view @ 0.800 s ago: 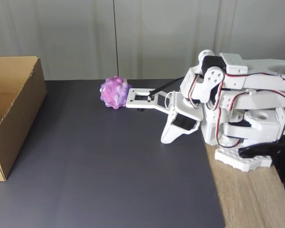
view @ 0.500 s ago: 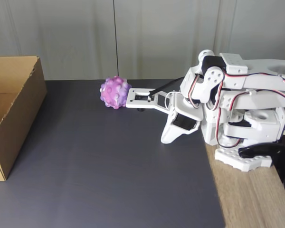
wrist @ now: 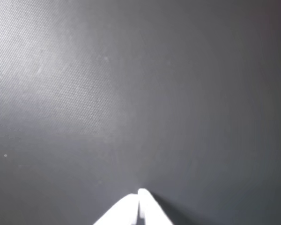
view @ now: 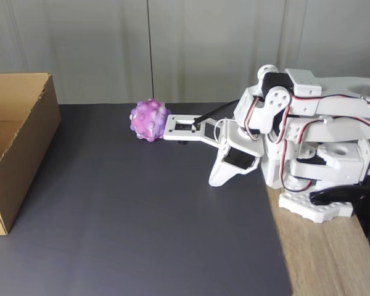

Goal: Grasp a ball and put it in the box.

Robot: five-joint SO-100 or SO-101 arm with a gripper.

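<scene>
Purple-pink, bumpy, the ball point(view: 149, 120) sits on the dark grey mat point(view: 142, 216) close to its far edge, roughly midway along that edge in the fixed view. Just beside it on the right lies a flat white bracket part point(view: 188, 129) of the arm; whether the two touch I cannot tell from here.

Gripper point(view: 217, 179): folded down near the mat's right edge, tip low over the mat, well apart from the ball. In the wrist view the two white fingertips point(wrist: 139, 206) meet at the bottom edge with no gap between them and nothing held, so the jaws are closed on themselves, over bare dark mat.

White arm point(view: 308, 142), red and black wires along it, is folded compactly; its base stands on the wooden tabletop point(view: 327, 259) off the mat's right edge.

Brown cardboard box point(view: 24, 142) rests on the mat's left edge, open-topped, well apart from the ball. Grey curtain point(view: 172, 49) behind.
</scene>
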